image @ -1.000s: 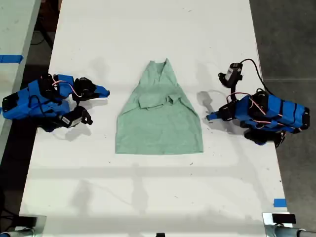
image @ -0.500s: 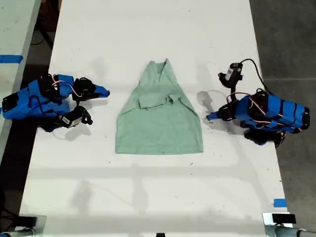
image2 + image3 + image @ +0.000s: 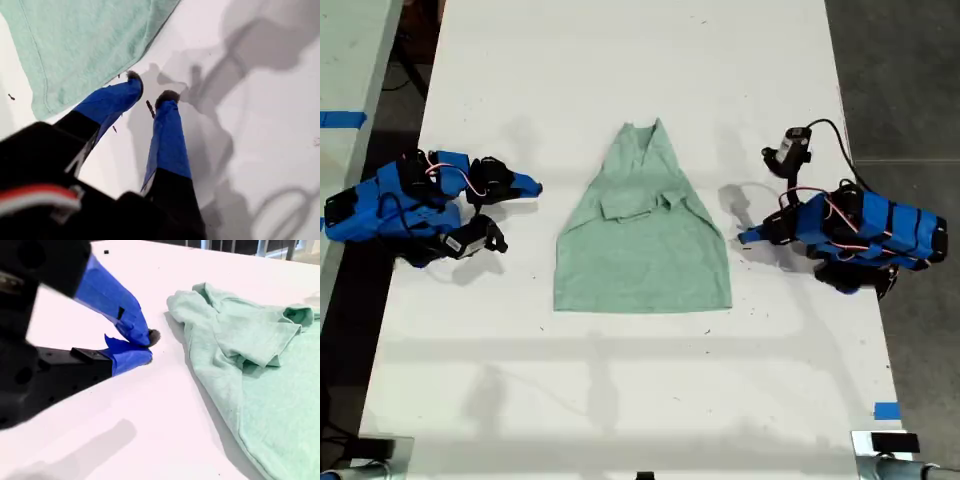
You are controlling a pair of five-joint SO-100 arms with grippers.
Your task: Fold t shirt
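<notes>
T shirt (image 3: 642, 240): flat at the middle of the bench (image 3: 620, 400), sleeves tucked inward, ready for folding.
My first gripper (image 3: 150, 97): claw slightly spread, empty, beside the hem corner, probably placed to grasp it.
My second gripper (image 3: 147, 345): claw pressed together, empty, beside the shoulder.

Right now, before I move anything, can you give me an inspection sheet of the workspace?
Surface: white table, a few dark specks.
Job's things: t shirt lying flat, sleeves folded in, no hand on it.
Clutter: blue tape at the table's edge.
Hands: my first hand slightly open, empty, near the shirt's edge; my second hand shut, empty.
Cables: black cable by the arm at the exterior view's right.
Surroundings: dark floor.
</notes>
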